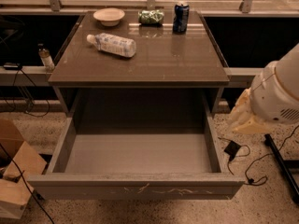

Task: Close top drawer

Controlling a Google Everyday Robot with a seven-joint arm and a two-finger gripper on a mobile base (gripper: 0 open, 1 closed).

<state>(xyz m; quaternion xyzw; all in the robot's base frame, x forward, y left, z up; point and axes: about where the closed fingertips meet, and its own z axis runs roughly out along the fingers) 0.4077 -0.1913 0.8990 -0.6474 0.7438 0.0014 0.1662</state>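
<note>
The top drawer is pulled far out from under the table top, and its grey inside holds nothing. Its flat front faces me and bears pale squiggly scratches right of its middle. My gripper is a cream-coloured part below the white rounded arm housing. It hangs at the right of the frame, just outside the drawer's right side wall and apart from it. It holds nothing that I can see.
On the table top lie a plastic bottle on its side, a small bowl, a green packet and a blue can. Cardboard boxes stand at the left, cables and a black stand leg at the right.
</note>
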